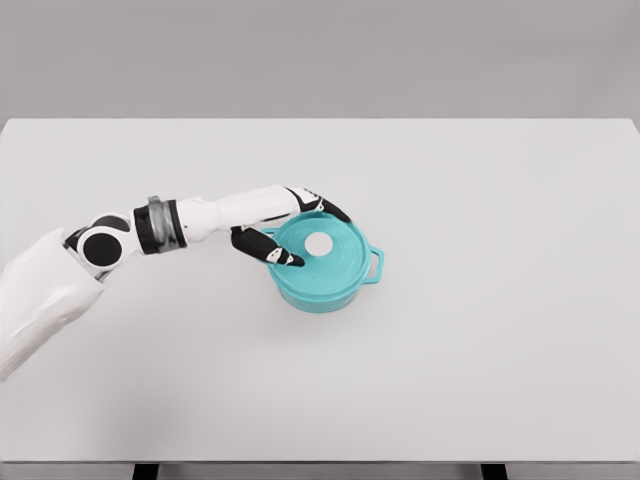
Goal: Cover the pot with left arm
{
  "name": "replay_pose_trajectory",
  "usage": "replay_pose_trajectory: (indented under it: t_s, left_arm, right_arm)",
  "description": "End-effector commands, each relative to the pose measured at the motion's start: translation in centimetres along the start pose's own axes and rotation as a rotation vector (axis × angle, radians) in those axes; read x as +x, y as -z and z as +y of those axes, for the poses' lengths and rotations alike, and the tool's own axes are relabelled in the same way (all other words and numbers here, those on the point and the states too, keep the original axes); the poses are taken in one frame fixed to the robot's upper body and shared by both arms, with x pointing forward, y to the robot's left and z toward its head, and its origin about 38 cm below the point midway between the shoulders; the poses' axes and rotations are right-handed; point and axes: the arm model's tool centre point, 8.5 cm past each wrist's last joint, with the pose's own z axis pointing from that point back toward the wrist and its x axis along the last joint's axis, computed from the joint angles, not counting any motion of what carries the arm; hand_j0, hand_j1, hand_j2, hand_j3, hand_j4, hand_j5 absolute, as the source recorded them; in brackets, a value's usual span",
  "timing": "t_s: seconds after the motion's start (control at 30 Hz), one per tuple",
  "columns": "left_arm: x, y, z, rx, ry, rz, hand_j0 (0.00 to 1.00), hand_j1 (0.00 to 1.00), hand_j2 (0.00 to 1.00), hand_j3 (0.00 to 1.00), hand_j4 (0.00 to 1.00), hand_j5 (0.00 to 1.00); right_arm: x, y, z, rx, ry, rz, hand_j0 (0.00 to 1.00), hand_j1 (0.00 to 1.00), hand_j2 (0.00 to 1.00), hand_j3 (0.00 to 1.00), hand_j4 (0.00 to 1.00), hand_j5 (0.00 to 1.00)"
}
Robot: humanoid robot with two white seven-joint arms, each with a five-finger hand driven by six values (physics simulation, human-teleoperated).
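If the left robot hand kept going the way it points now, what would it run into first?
The left robot hand points toward picture right, its fingers already at the edge of the teal lid on the pot. It would likely press against the lid first; whether they already touch is unclear.

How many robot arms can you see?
1. The left arm comes in from the left side, and its left hand is at the lid on the teal pot. The right arm is out of view.

Bare simulated test space: plain white table (480, 380), blank grey backdrop (320, 55).
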Motion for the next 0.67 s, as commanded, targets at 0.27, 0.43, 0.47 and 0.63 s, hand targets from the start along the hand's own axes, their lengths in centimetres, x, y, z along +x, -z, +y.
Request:
replay_pose_trajectory:
  t_s: [0.27, 0.43, 0.47, 0.63]
  left_arm:
    - [0.4, -3.0, 2.5, 0.04, -0.005, 0.01, 0.99, 0.99, 0.99, 0.99, 0.99, 0.99]
    - [1.5, -14.9, 7.5, 0.13, 0.052, 0.17, 1.0, 1.0, 1.0, 1.0, 1.0, 1.0]
    - [1.3, -15.7, 7.2, 0.131, 0.036, 0.185, 1.0, 1.0, 1.0, 1.0, 1.0, 1.0]
    - [1.4, -17.4, 7.8, 0.142, 0.048, 0.221, 1.0, 1.0, 1.0, 1.0, 1.0, 1.0]
  right_arm:
    - [0.0, 0.0, 0.0, 0.0, -0.001, 0.0, 1.0, 1.0, 1.0, 1.0, 1.0, 1.0]
    - [0.0, 0.0, 0.0, 0.0, -0.001, 0.0, 1.0, 1.0, 1.0, 1.0, 1.0, 1.0]
    - [0.0, 0.0, 0.0, 0.0, -0.001, 0.0, 1.0, 1.0, 1.0, 1.0, 1.0, 1.0]
    - [0.0, 0.0, 0.0, 0.0, -0.001, 0.0, 1.0, 1.0, 1.0, 1.0, 1.0, 1.0]
